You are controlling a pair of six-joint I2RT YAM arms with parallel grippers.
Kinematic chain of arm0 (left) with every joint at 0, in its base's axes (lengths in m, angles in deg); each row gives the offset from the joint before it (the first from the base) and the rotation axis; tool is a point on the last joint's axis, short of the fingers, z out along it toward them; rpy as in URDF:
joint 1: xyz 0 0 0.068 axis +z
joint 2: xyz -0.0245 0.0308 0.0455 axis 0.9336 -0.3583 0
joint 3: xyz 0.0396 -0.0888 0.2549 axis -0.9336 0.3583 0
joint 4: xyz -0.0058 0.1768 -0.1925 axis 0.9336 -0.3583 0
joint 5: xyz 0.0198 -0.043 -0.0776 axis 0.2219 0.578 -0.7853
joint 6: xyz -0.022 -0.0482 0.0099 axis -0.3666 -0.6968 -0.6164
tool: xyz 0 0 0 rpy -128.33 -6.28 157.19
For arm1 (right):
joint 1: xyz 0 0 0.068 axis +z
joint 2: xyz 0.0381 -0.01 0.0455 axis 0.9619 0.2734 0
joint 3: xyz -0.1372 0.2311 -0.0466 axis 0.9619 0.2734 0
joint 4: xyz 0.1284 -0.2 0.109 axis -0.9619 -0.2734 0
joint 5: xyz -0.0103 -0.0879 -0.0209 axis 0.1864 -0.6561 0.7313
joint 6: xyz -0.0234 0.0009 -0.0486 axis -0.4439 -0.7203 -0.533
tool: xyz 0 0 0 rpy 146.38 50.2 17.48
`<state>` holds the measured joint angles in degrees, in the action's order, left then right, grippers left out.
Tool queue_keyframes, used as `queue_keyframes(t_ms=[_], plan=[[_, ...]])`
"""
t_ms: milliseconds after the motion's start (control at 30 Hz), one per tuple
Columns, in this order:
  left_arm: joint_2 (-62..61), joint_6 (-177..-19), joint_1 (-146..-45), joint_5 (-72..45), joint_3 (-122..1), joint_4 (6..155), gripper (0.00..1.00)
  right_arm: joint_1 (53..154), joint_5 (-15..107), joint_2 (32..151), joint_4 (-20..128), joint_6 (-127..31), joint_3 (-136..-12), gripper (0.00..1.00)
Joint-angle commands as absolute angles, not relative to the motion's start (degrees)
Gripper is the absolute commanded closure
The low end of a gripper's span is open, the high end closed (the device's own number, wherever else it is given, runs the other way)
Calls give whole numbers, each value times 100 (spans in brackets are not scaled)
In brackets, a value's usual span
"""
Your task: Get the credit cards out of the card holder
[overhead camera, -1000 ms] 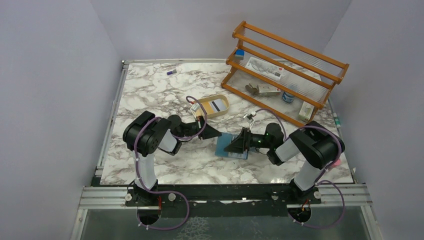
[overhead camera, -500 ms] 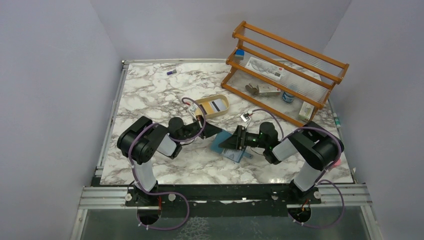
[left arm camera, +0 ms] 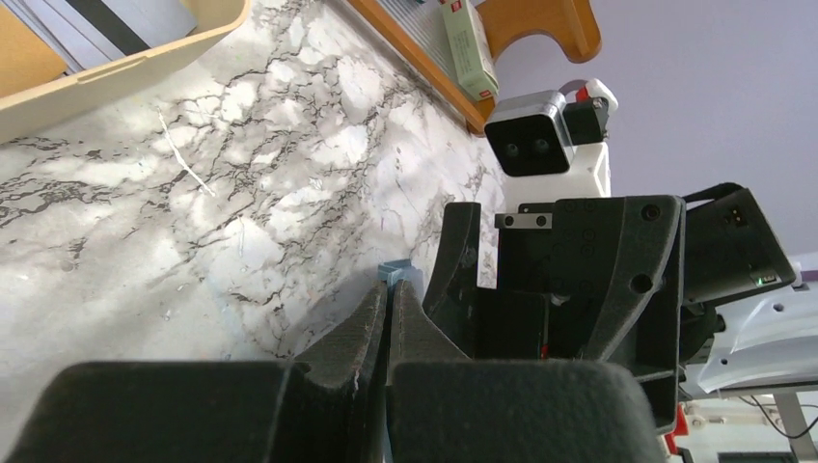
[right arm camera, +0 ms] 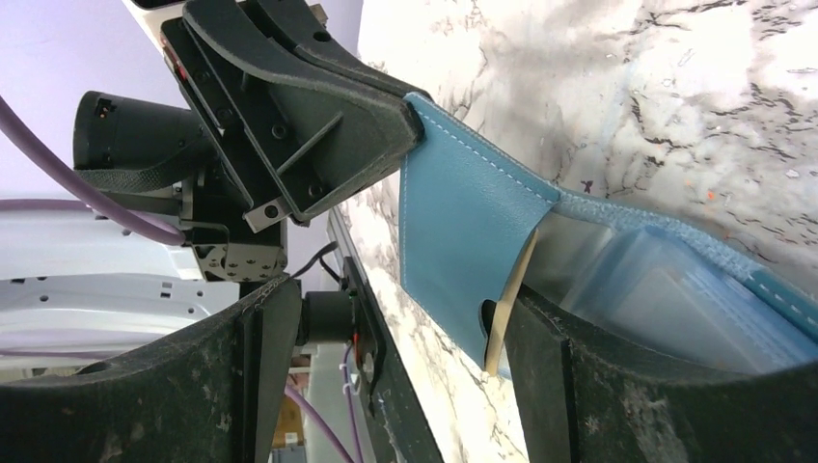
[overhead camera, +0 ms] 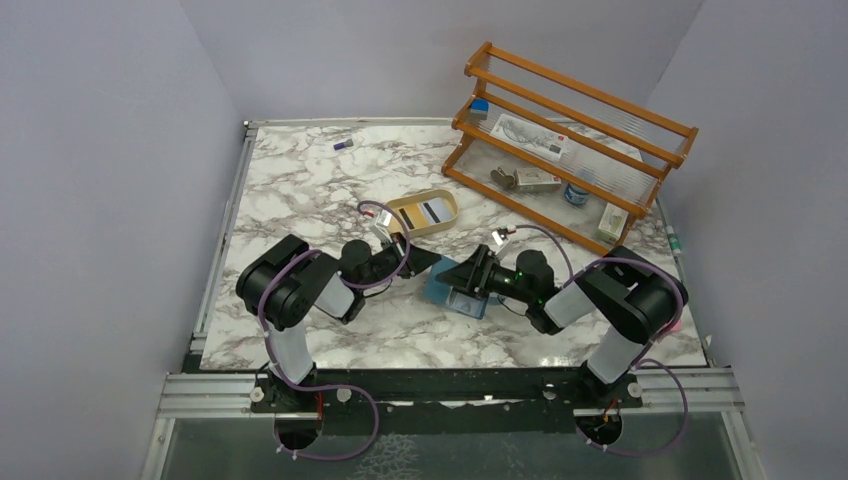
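the marble desk (overhead camera: 300,190) fills the middle of the top view. a wooden rack (overhead camera: 575,110) with a few small boxes stands tilted at its upper right. the left arm (overhead camera: 295,290) at lower left and the right arm (overhead camera: 625,295) at lower right both reach inward, so their tips nearly meet at the centre of the frame. just above that meeting point lies a tan oval tray (overhead camera: 398,208), and in it rests a pale striped card (overhead camera: 432,210) with a dark band.

the teal card holder (overhead camera: 447,292) is held above the desk at the centre, below the tray and between the two arms. in the right wrist view it lies open, its teal flap (right arm camera: 463,222) running up to the left and clear sleeves on the right side of the frame. what the sleeves hold is too blurred to tell.

the left claw (overhead camera: 432,262) is pressed together and pinches the far corner of that flap, as seen at the upper middle of the right wrist view (right arm camera: 410,116). in its own view its fingers (left arm camera: 371,318) meet with a speck of blue at the tip. the right claw (overhead camera: 455,280) stands spread, and the flap's lower edge passes between its fingers (right arm camera: 540,367) without being gripped. a thin tan sliver (right arm camera: 506,309), seemingly a card's edge, pokes out beside the flap. a small purple bit (overhead camera: 343,145) lies at the desk's upper left.
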<state>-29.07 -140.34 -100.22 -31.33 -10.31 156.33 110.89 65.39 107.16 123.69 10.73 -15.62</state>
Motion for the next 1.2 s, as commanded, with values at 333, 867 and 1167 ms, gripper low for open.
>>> queue_keyframes(t_ms=[333, 867, 1167], plan=[[-2895, -14103, -10134, -2482, -1075, 15704, 100, 11495, 6124, 12162, 15370, 1983, -1657, 22], [-2857, -13907, -10229, -1760, -841, 15483, 100, 11657, 5441, 12009, 15727, 1922, -1836, 22], [-2828, -13977, -10278, -1324, -641, 15563, 100, 11712, 5397, 11601, 15724, 1539, -2112, 21]])
